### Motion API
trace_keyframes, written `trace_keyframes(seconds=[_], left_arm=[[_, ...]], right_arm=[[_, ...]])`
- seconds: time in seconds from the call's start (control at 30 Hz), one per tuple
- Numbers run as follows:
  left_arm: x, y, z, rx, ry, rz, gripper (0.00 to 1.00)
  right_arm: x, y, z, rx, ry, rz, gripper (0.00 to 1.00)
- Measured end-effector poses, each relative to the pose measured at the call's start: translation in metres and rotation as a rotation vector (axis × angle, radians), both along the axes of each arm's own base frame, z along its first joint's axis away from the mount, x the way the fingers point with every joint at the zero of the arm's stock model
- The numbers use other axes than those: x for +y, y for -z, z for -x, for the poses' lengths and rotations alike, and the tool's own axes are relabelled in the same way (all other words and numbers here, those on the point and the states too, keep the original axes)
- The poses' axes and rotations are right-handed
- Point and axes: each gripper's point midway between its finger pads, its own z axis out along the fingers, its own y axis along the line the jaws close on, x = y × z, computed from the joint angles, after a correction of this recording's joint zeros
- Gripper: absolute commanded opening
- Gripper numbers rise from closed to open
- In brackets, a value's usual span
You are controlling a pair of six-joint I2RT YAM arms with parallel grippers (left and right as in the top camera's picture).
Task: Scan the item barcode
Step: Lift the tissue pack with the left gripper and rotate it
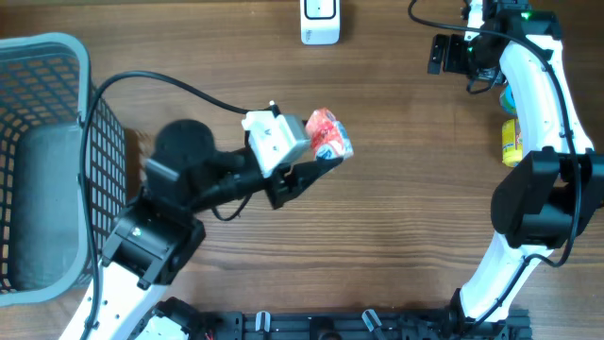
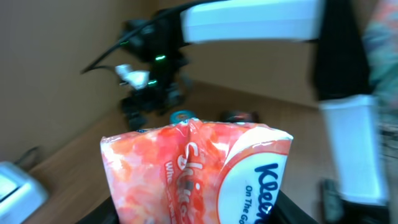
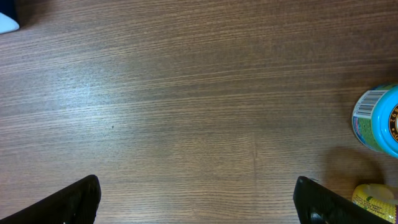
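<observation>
The item is an orange-red Kleenex tissue pack [image 1: 328, 134], held above the middle of the wooden table. My left gripper [image 1: 319, 159] is shut on the pack, which fills the left wrist view [image 2: 193, 174] between the dark fingers [image 2: 93, 214]. No barcode shows on its visible faces. A white scanner [image 1: 320, 21] stands at the far edge, beyond the pack. My right gripper [image 1: 442, 55] hovers open at the far right, nothing between its fingertips [image 3: 74, 199], only bare wood beneath.
A grey mesh basket [image 1: 38, 57] stands at the left edge. A blue-lidded can [image 1: 507, 97] and a yellow item [image 1: 511, 142] lie under the right arm, at the right of the right wrist view: can [image 3: 379, 118], yellow item [image 3: 376, 199].
</observation>
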Motion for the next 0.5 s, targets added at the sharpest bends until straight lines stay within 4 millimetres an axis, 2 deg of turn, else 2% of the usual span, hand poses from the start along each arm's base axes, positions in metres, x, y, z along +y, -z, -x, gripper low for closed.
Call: trace_keyframes(seconds=[0.1,0.23,0.37,0.5], left_arm=[[0.009,-0.014,0.02,-0.012,0.209,0.071,0.43],[0.022,-0.012,0.041,0.016,0.439,0.118,0.45],[0.024,-0.005,0.048,0.076,0.547,0.143,0.45],[0.024,-0.007,0.057,0.039,0.614,0.155,0.45]], right_arm=[[0.0,0.0,0.0,0.0,0.0,0.0,1.0],[0.0,0.0,0.001,0.003,0.0,0.0,1.0],[0.0,0.001,0.003,0.013,0.0,-0.001,1.0],[0.0,0.002,0.004,0.019,0.0,-0.001,1.0]])
